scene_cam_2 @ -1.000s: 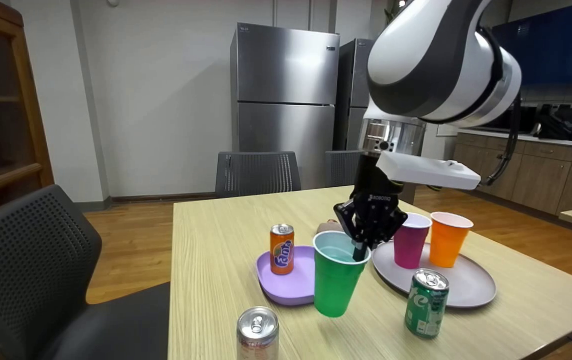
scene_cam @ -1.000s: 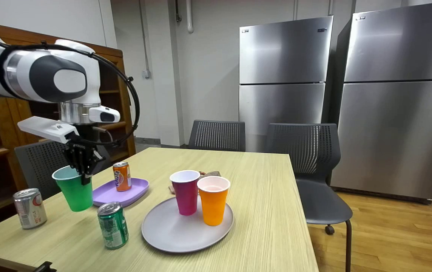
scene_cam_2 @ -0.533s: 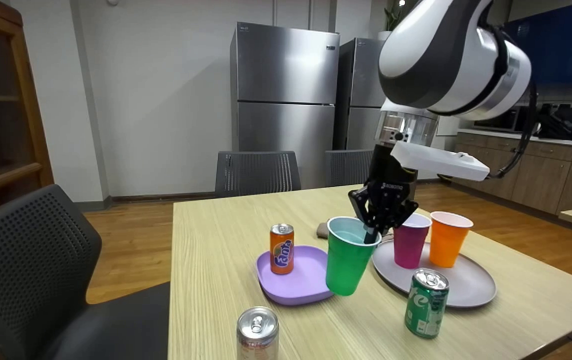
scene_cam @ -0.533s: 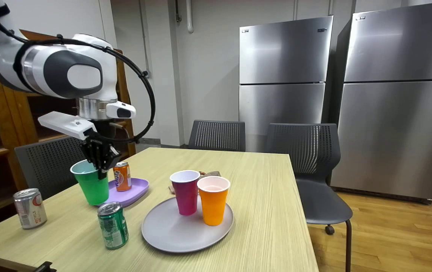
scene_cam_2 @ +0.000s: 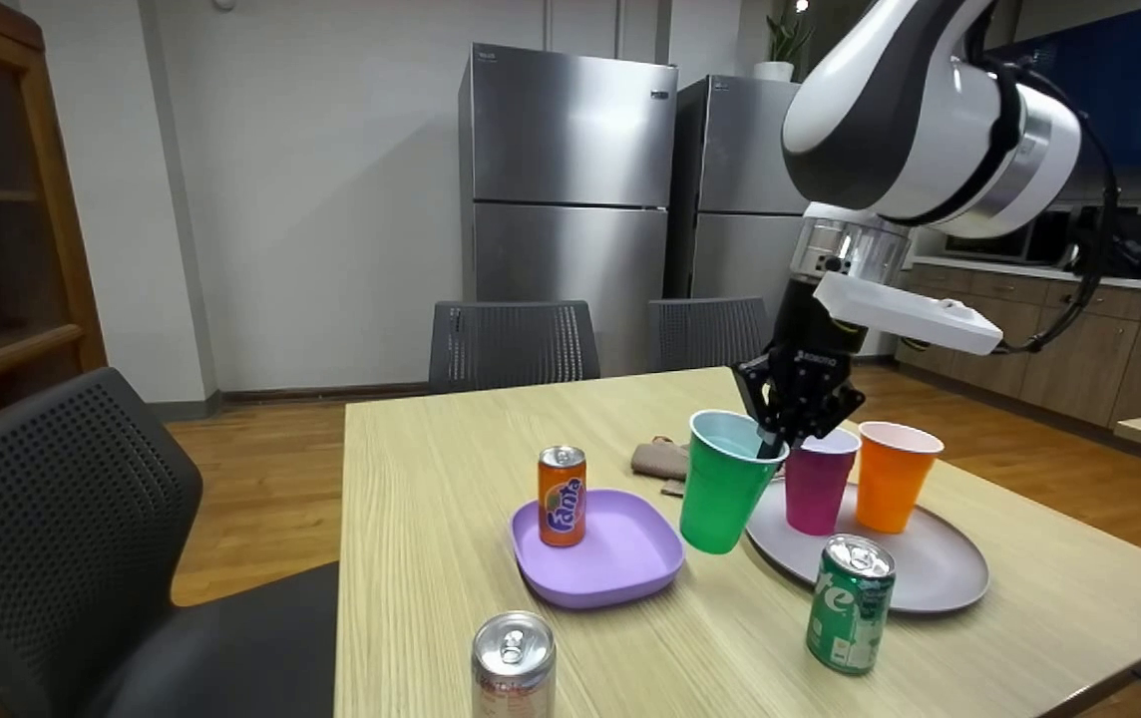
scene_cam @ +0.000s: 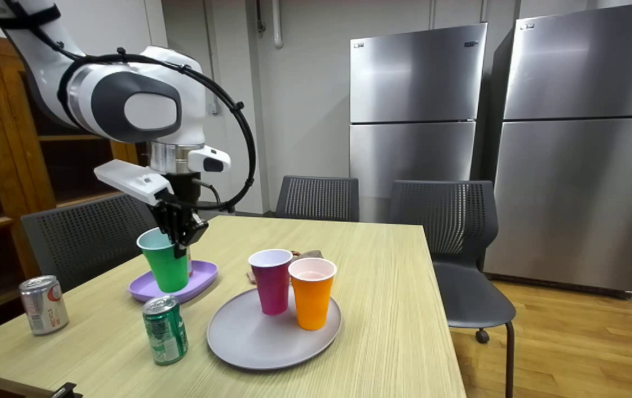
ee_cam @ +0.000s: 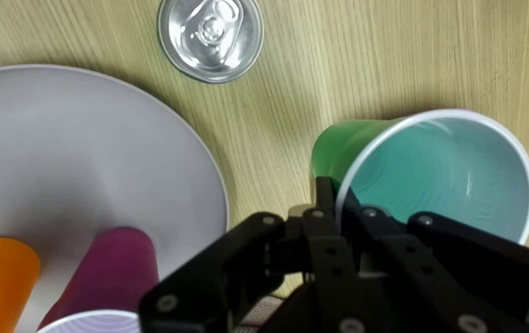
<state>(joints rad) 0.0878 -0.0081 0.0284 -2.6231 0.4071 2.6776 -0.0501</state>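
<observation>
My gripper [ee_cam: 337, 196] is shut on the near rim of a green cup [ee_cam: 445, 162], one finger inside and one outside. In both exterior views the gripper [scene_cam: 179, 251] [scene_cam_2: 770, 446] holds the cup [scene_cam: 165, 271] [scene_cam_2: 723, 504] slightly tilted, off the table. The cup looks empty inside. In an exterior view it hangs between a purple tray [scene_cam_2: 620, 563] and a grey plate [scene_cam_2: 945, 573]. A magenta cup [scene_cam_2: 815, 494] and an orange cup [scene_cam_2: 890, 479] stand on the plate. An orange Fanta can [scene_cam_2: 563, 504] stands on the tray.
A green Sprite can [scene_cam: 166, 331] stands before the plate; its lid shows in the wrist view [ee_cam: 211, 37]. A silver can [scene_cam: 44, 305] stands near the table's edge. A brown cloth-like item [scene_cam_2: 660, 459] lies behind the cups. Chairs [scene_cam: 317, 199] [scene_cam_2: 516, 344] surround the table.
My gripper has carried the green cup to the right and slightly up in both exterior views, toward the grey plate. The other things have not moved.
</observation>
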